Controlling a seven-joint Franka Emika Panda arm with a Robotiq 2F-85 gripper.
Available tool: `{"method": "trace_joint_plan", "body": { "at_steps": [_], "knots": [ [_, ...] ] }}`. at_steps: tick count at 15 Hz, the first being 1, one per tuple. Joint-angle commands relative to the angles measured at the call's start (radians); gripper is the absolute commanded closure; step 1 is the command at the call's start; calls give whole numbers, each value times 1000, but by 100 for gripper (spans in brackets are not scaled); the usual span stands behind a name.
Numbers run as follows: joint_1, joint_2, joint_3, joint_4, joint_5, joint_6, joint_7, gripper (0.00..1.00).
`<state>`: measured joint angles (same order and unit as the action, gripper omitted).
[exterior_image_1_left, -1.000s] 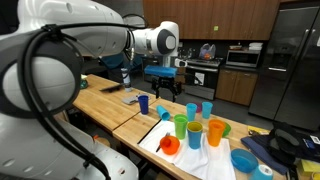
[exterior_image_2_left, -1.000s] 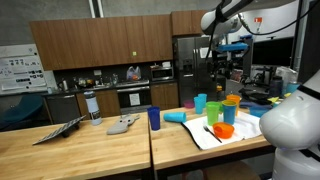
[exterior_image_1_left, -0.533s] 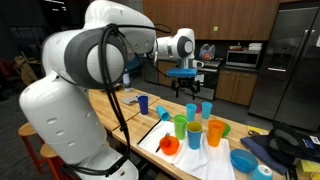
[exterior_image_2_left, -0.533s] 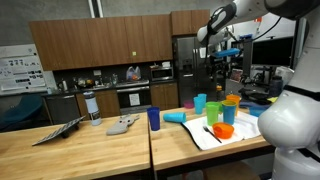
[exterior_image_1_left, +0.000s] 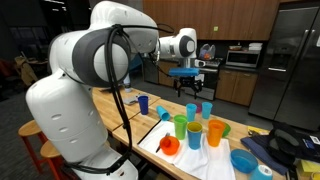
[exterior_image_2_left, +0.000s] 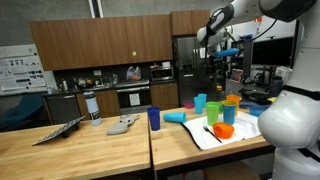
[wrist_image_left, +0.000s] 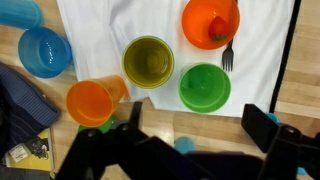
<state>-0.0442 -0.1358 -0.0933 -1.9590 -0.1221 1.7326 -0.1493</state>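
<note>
Green cup (wrist_image_left: 205, 87): upright on white cloth (wrist_image_left: 100, 30), nearest the gap betw. fingers in wrist view; nothing touches it.
Gripper (wrist_image_left: 197, 128): jaws spread wide, empty, hanging well above the cups (no contact).
Olive cup (wrist_image_left: 148, 62): just beside green cup.
Orange cup (wrist_image_left: 92, 102): near olive cup, at cloth's edge.
Orange bowl (wrist_image_left: 210, 22): on cloth, w/ fork (wrist_image_left: 227, 55) beside it.
Blue bowl (wrist_image_left: 44, 52): off cloth, on wood counter (wrist_image_left: 30, 105).

We see the arm (exterior_image_1_left: 95, 60) looming large and white in an exterior view, its upper links reaching out roughly level to the wrist (exterior_image_1_left: 181, 45); below the wrist the gripper (exterior_image_1_left: 190, 90) hangs pointing straight down; in the wrist view its two dark fingers (wrist_image_left: 134, 120) stand far apart, the jaws open wide.
</note>
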Motion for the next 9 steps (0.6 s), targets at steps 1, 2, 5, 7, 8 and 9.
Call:
{"method": "trace_joint_plan", "body": {
  "at_steps": [1, 2, 5, 7, 8, 9],
  "knots": [
    [-7, 1, 7, 2, 1, -2, -1, 0],
    [-7, 1, 7, 2, 1, -3, -1, 0],
    [-14, -26, 3, -34, -31, 8, -4, 0],
    [-19, -44, -2, -68, -37, 15, -9, 0],
    [-25, -50, -7, -79, -36, 15, -13, 0],
    [-27, -63, -8, -100, -35, 23, 0, 0]
  ]
}}
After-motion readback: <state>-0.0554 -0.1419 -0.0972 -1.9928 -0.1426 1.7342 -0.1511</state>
